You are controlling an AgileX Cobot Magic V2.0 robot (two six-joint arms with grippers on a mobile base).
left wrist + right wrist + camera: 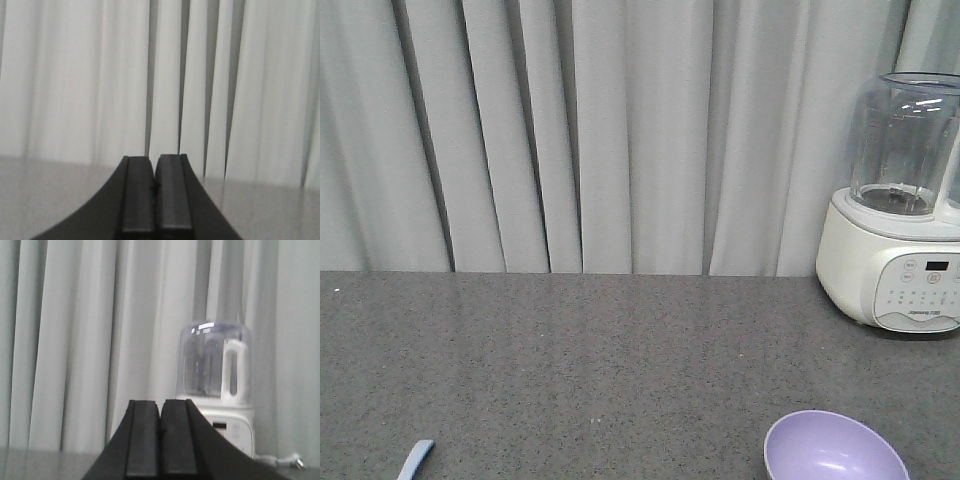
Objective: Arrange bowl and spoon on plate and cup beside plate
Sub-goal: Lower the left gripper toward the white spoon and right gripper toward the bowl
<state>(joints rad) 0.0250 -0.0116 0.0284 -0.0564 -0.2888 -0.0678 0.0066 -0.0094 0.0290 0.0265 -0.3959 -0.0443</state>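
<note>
The left gripper [154, 165] is clenched, its two dark fingers [137, 195] pressed flat against each other with only a thin seam between them and nothing caught there; it touches nothing and points level toward the pale curtain [75, 75]. The right gripper [161, 407] is the same, closed tight on nothing, aimed at the curtain and at a white kitchen appliance [215, 385]. Neither gripper shows in the front view, which looks over the grey speckled counter [620, 350]. There the purple bowl [835, 448] sits upright at the bottom edge toward the right, cut off by the frame, and its inside shows only smooth purple with a small glint of light. Far across from it, at the bottom left corner, the tip of the pale blue spoon [416, 460] lies flat on the counter, well apart from the bowl; the rest of it runs out of the picture. The appliance stands at the back right of the counter against the curtain, a white base with a button panel and a clear jar [902, 140] on top; I see only reflections and a dark fitting at the jar's bottom. The right wrist view adds the jar's white handle [234, 370] and a white cord end [290, 459] lying beside the base, which the front view does not show. The left wrist view takes in only curtain and a blurred strip of counter.
</note>
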